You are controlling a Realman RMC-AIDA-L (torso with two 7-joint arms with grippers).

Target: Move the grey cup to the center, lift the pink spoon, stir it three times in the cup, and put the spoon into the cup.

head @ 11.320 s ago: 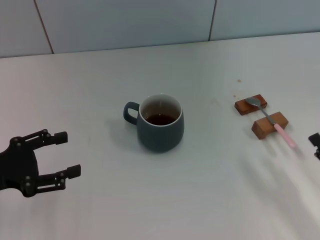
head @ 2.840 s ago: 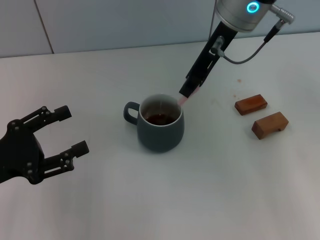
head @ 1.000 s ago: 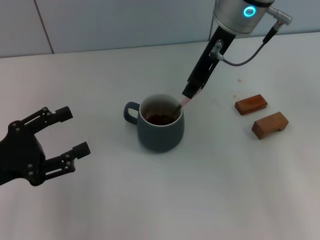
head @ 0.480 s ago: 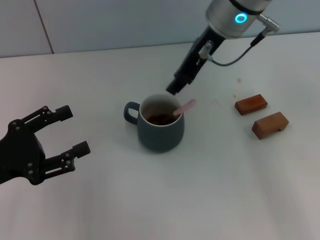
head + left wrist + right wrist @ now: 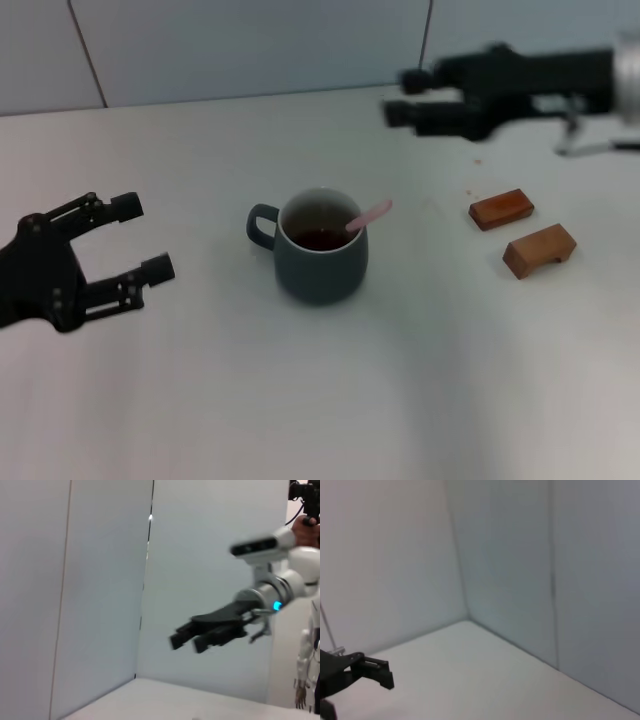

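Note:
The grey cup (image 5: 320,248) stands mid-table in the head view, its handle pointing left and dark liquid inside. The pink spoon (image 5: 370,214) rests in the cup, its pale pink handle leaning out over the right rim. My right gripper (image 5: 398,95) is open and empty, held level above the table's far side, up and right of the cup. It also shows in the left wrist view (image 5: 186,639). My left gripper (image 5: 143,238) is open and empty at the left, well clear of the cup. It also shows in the right wrist view (image 5: 382,675).
Two brown wooden rest blocks (image 5: 501,209) (image 5: 540,250) lie on the white table (image 5: 300,400) to the right of the cup. A pale tiled wall runs along the table's far edge.
My right gripper has let go of the spoon, which now leans in the cup. The right arm has lifted, swung level and drawn back to the right. The left arm has barely moved.

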